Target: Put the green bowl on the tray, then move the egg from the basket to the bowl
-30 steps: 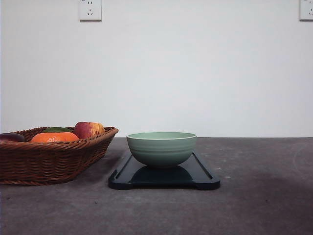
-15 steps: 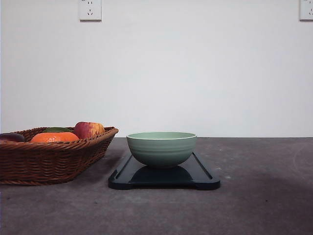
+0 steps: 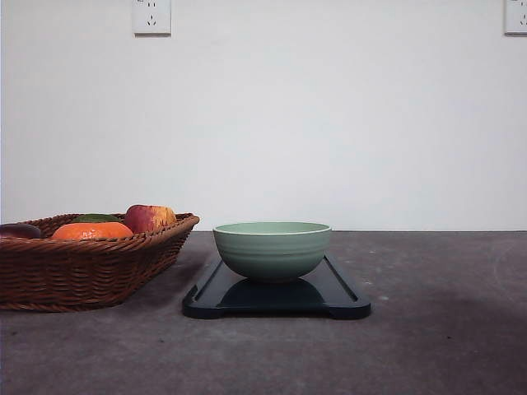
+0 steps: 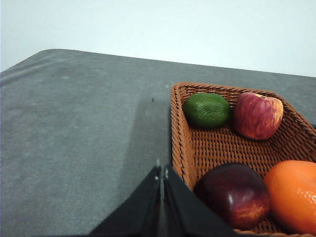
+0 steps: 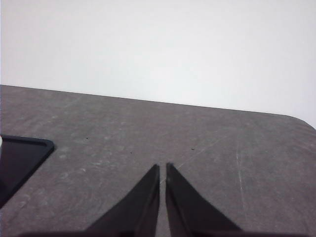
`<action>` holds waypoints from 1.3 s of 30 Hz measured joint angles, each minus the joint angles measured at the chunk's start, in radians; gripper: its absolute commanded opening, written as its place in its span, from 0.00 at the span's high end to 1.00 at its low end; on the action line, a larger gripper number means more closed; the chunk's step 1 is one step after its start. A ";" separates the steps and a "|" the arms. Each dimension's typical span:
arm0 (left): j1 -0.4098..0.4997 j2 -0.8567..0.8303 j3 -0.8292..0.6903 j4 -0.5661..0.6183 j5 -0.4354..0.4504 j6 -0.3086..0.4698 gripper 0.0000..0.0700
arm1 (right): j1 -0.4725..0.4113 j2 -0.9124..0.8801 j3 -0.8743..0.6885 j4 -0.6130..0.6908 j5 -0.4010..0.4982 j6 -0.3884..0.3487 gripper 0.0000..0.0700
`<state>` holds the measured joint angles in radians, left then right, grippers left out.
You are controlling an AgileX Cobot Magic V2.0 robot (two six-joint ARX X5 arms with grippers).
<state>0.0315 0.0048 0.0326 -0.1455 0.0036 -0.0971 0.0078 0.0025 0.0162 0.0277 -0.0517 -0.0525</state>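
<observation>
Sitting square on the tray (image 3: 338,292), the green bowl (image 3: 272,249) hasn't shifted over the last second, so step one reads done. Egg (image 4: 234,193) lies in the basket (image 4: 180,133). Left claw (image 4: 162,174) pinched closed, empty, just outside the basket rim; right claw (image 5: 162,169) closed, empty over worktop (image 5: 197,143).

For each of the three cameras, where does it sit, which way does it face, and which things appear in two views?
Front: low, facing the wall; green bowl on tray, basket at left.
Left wrist: over the table beside the basket; shut left pincer.
Right wrist: over bare table; shut right pincer, tray corner.
Shared: basket, front and left wrist; tray, front and right wrist.
</observation>
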 measured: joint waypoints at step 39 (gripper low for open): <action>0.000 0.000 0.000 0.000 0.000 0.000 1.00 | 0.000 0.000 0.000 0.000 0.000 0.000 0.98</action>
<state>0.0315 0.0048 0.0326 -0.1455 0.0036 -0.0971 0.0078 0.0025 0.0162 0.0277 -0.0517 -0.0525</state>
